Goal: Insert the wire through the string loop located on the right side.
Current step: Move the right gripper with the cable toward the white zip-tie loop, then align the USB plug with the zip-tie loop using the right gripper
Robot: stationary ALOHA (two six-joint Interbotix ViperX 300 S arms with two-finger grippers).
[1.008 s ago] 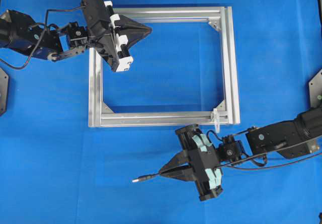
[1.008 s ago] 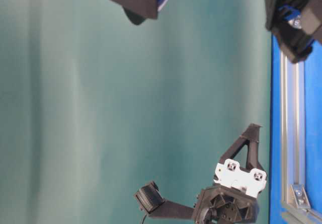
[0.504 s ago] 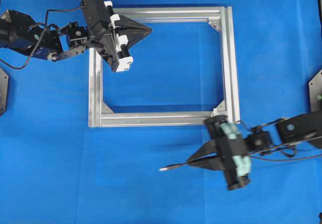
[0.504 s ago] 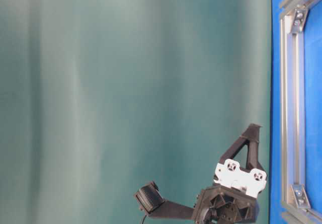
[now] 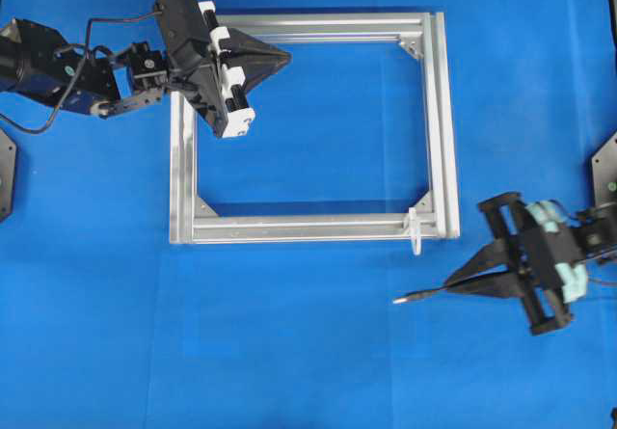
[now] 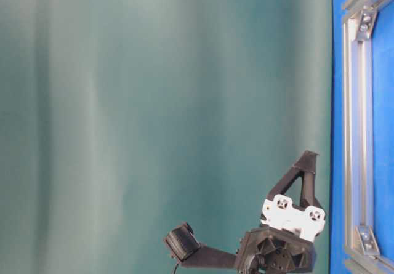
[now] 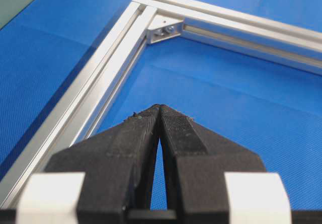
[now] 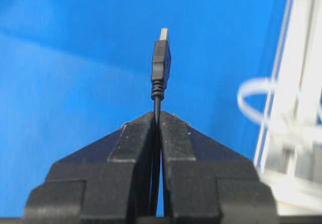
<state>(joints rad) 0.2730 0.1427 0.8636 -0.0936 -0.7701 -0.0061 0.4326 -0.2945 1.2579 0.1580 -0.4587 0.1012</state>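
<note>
2 pincers are shut. The right pincer (image 5: 451, 285), near the blue tabletop's (image 5: 289, 352) right edge, clamps the wire (image 8: 161, 63), its silver-tipped plug projecting ahead. The left pincer (image 7: 160, 108) holds nothing over the square aluminium frame (image 5: 308, 227). The whitish string loop (image 5: 415, 231) stands at the frame's near-right corner.

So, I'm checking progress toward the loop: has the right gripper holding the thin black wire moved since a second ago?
Yes. The right gripper, shut on the thin black wire, has shifted rightward past the silver aluminium frame's lower-right corner.
</note>
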